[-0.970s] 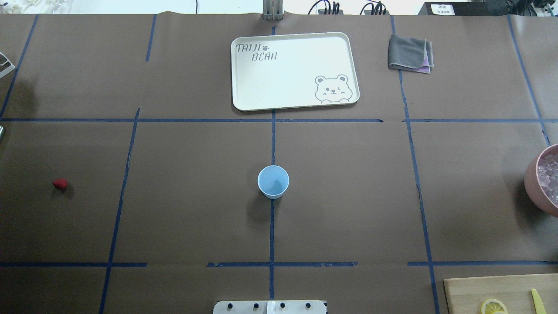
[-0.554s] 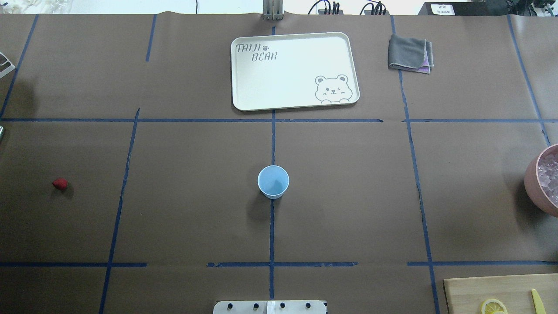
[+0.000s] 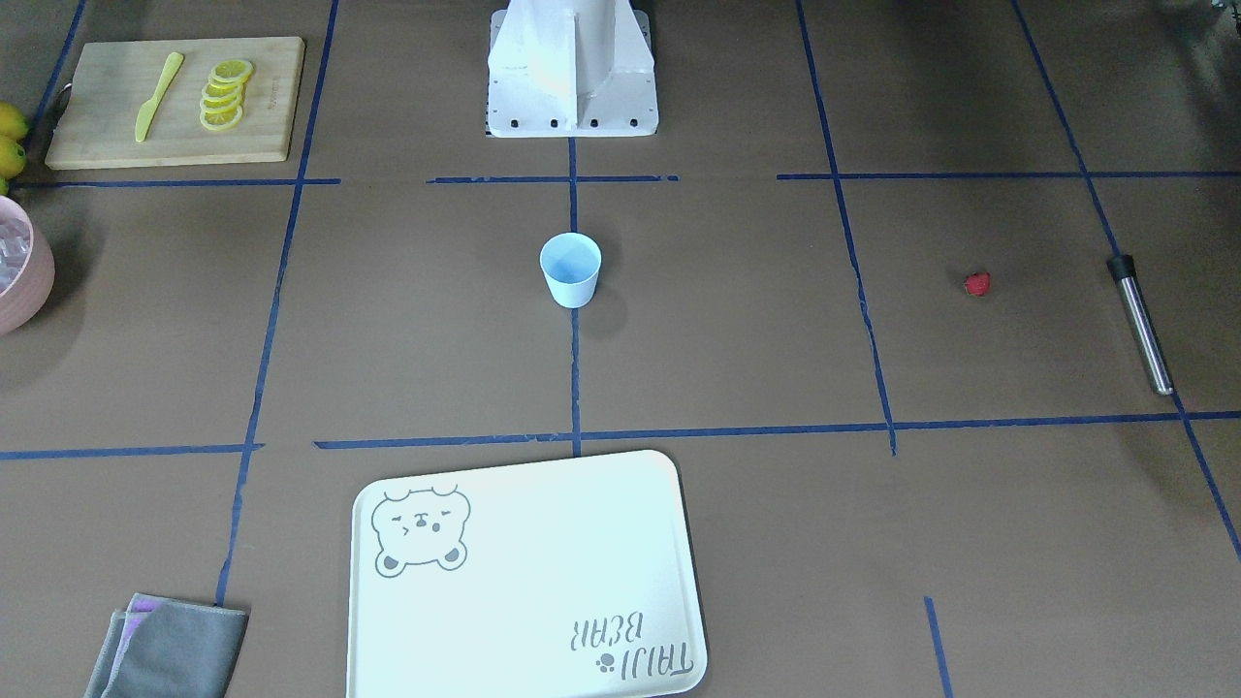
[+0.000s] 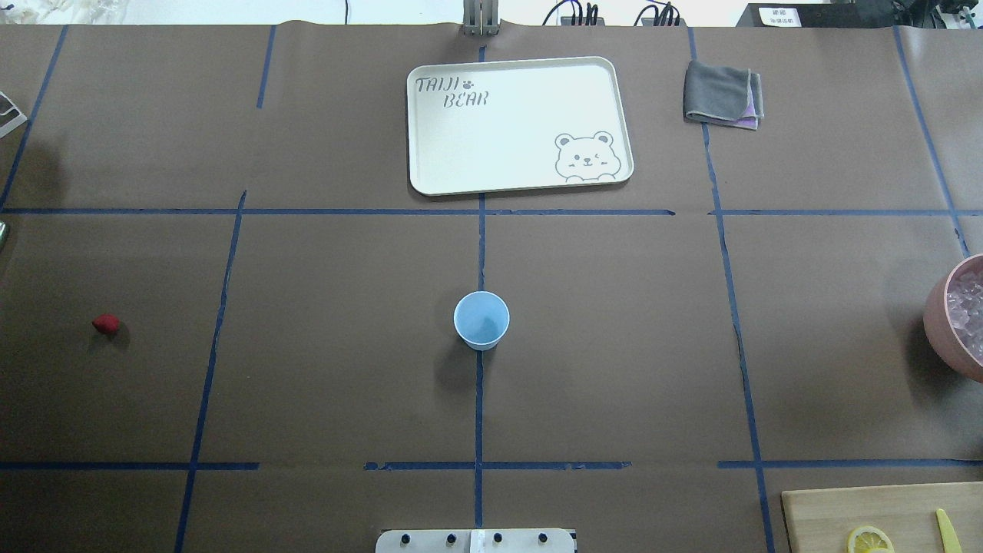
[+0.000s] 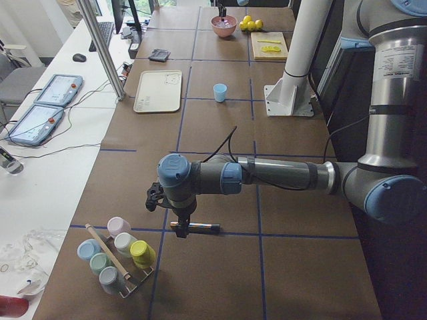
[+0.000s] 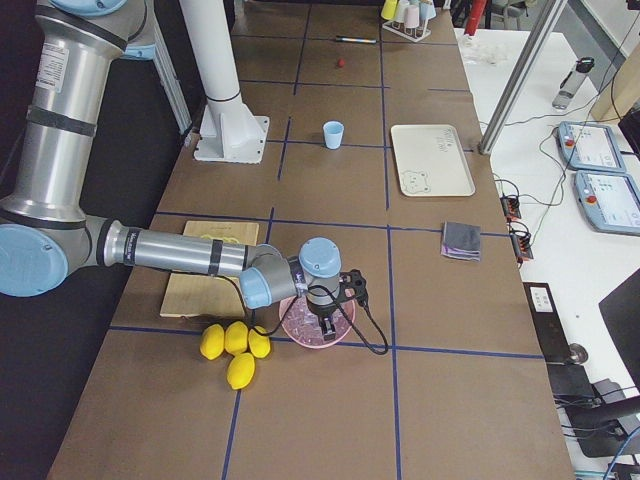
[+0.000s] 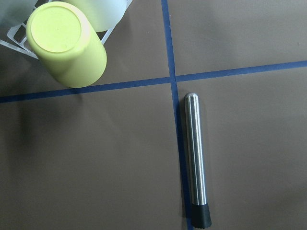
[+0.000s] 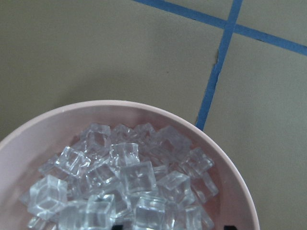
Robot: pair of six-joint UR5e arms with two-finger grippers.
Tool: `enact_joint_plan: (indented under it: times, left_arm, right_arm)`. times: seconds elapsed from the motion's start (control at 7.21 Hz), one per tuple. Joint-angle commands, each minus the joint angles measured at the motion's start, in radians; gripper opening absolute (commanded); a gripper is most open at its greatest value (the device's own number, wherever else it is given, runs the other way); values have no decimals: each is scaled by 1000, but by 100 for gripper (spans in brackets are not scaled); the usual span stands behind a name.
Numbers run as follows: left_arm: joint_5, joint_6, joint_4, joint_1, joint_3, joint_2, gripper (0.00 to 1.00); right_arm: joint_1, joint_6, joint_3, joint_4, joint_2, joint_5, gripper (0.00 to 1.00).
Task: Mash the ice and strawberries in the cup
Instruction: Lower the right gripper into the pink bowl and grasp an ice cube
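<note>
The light-blue cup (image 4: 481, 320) stands upright at the table's middle, and I see nothing in it. One red strawberry (image 4: 106, 323) lies alone far to the left. The ice (image 8: 124, 182) fills a pink bowl (image 8: 230, 163) at the right edge. My right gripper (image 6: 328, 325) hangs just over that ice. Its two dark fingertips (image 8: 229, 226) peek in well apart, holding nothing. My left gripper (image 5: 181, 225) hovers above a steel muddler (image 7: 195, 158) lying on the table. I cannot tell whether the left gripper is open or shut.
A white bear tray (image 4: 430, 180) and a folded grey cloth (image 4: 722, 95) lie at the far side. A cutting board (image 3: 87, 145) carries lemon slices and a yellow knife. Whole lemons (image 6: 235, 345) sit beside the bowl. A rack of coloured cups (image 5: 117, 257) stands near the muddler.
</note>
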Motion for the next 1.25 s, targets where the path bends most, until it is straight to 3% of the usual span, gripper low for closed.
enact_joint_plan:
  times: [0.0, 0.69, 0.83, 1.11]
  left_arm:
    - [0, 0, 0, 2, 1, 0, 100]
    - [0, -2, 0, 0, 2, 0, 100]
    - [0, 0, 0, 0, 2, 2, 100]
    - [0, 0, 0, 0, 2, 0, 100]
  right_arm:
    - [-4, -3, -2, -2, 1, 1, 69]
    - [-18, 3, -8, -2, 7, 3, 64]
    - [-18, -1, -8, -2, 7, 3, 58]
    - [-18, -4, -8, 0, 5, 4, 29]
